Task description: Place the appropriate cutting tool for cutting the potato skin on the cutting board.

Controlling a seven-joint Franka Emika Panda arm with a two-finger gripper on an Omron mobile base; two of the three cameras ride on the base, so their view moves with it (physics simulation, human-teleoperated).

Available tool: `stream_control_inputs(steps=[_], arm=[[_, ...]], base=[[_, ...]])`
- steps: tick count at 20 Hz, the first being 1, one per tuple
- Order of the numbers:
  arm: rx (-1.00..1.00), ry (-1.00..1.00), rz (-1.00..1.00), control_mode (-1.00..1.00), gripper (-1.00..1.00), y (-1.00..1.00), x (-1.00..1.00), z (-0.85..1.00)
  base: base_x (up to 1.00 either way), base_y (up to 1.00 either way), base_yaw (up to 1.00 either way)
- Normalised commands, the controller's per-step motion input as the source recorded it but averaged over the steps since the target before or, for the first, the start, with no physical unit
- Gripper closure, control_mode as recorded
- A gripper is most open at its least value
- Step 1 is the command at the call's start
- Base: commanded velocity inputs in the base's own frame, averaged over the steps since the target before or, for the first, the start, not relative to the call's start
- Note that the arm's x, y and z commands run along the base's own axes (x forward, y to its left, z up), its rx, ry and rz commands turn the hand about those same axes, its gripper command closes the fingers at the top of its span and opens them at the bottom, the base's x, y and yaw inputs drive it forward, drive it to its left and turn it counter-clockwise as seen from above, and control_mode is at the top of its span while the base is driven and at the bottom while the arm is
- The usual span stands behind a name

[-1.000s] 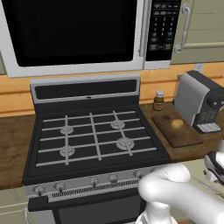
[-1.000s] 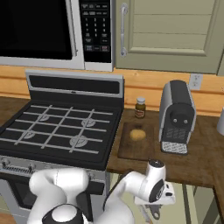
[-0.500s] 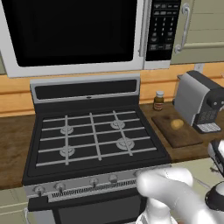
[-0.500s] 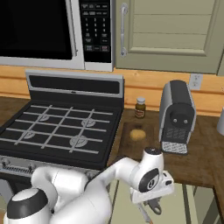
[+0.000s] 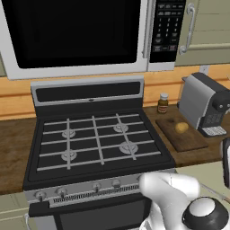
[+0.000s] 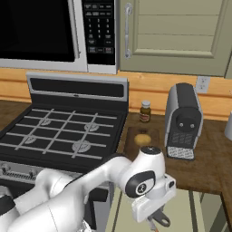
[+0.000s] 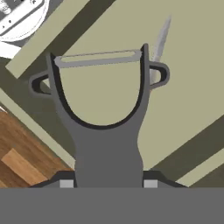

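Right base view has the stove (image 6: 63, 131) filling the left of the counter, the coffee machine (image 6: 182, 120) to its right, and the cutting board (image 6: 139, 141) lying between them with the potato (image 6: 142, 139) resting on it, a small spice jar (image 6: 145, 111) just behind. The arm reaches low over the open drawer, well short of the board. The gripper (image 6: 156, 220) hangs there with the peeler's dark head poking out below it. In the hand view the peeler (image 7: 101, 122) sits clamped between the finger tips, its blade bar pointing away; the exact bite of the tips is hidden, so the hold looks firm but I can't confirm it. By my reading, picking up is done; carrying the peeler up and setting it on the board remains.
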Motion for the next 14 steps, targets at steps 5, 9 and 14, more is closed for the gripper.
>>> stream_control_inputs(steps=[5, 9, 14], arm=[[0.00, -0.05, 0.26, -1.00, 1.00, 0.00, -0.54, 1.00], [0.00, -0.06, 0.21, -1.00, 1.00, 0.00, -0.36, 1.00], [0.00, -0.15, 0.17, -1.00, 1.00, -0.06, -0.04, 1.00]], base=[[0.00, 0.00, 0.00], [0.00, 0.00, 0.00], [0.00, 0.00, 0.00]])
